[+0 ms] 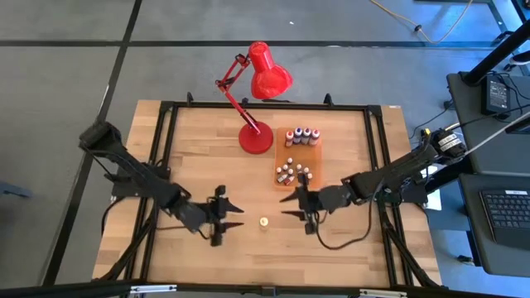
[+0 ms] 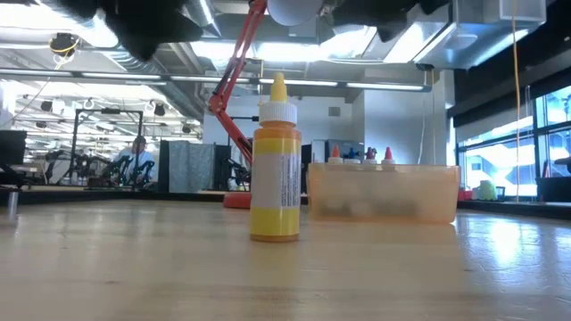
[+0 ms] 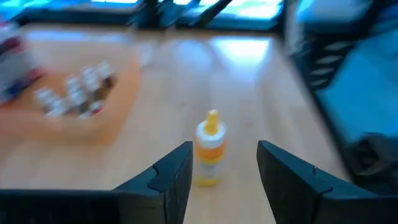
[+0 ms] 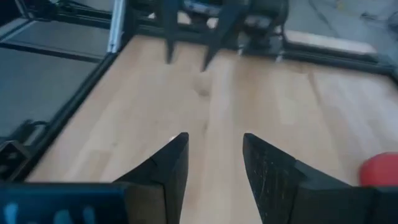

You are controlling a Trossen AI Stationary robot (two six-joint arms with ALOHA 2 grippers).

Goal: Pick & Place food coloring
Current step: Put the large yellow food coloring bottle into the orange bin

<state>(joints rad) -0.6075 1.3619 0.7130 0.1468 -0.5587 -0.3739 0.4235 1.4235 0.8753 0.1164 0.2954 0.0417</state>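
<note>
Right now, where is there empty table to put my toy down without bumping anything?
The bare wood left of the red lamp, along the table's far-left side, is free. So is the near edge below both grippers. It is crowded in the middle, where the yellow bottle stands between the left gripper and right gripper, and around the orange tray.

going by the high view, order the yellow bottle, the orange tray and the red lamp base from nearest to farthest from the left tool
1. Yellow bottle: standing alone on the table, just ahead of the open left tool, between both arms.
2. Orange tray: farther back, toward the right arm's side.
3. Red lamp base: at the table's back, slightly farther than the tray's nearest corner.
</note>
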